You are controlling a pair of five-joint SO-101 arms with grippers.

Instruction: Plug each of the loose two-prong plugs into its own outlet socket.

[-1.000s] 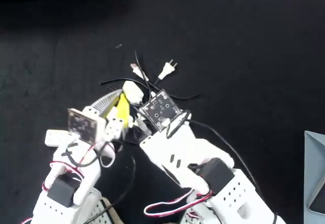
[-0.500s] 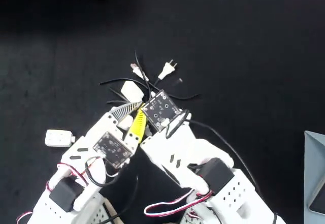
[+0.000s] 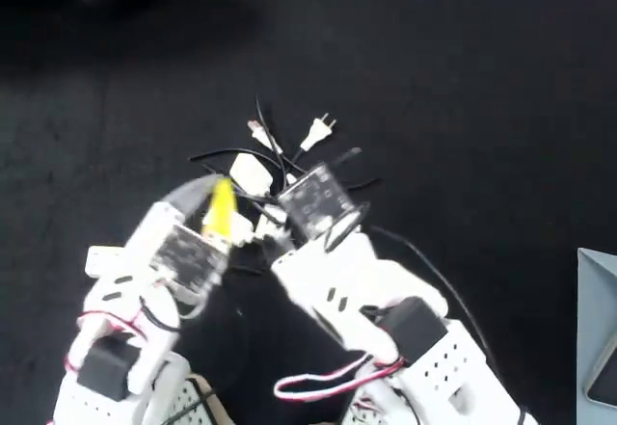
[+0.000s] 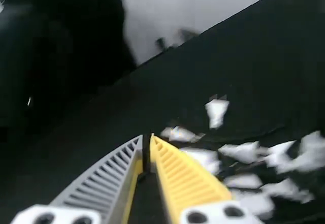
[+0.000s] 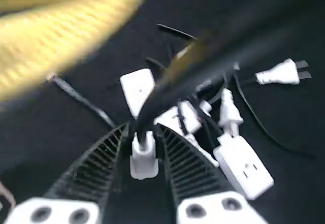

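Smearing from motion makes the left wrist view hard to read: its white shapes (image 4: 244, 153) cannot be told apart as plugs or sockets. The left gripper (image 4: 147, 140) has its fingers (image 4: 183, 178) pressed together on nothing. The right gripper (image 5: 143, 131) clamps a white plug (image 5: 143, 160) near a socket block (image 5: 138, 89) on the black surface (image 3: 482, 107); from above, that grip shows blurred beside its wrist board (image 3: 318, 199). A loose plug (image 3: 316, 134) lies beyond. Since half a second ago, the left arm (image 3: 145, 280) has swung leftward.

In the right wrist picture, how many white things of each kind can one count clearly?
Outlet sockets: 2
Plugs: 3, one plug in the right claw; the blurred white pieces in the tangle are left uncounted
Total: 5
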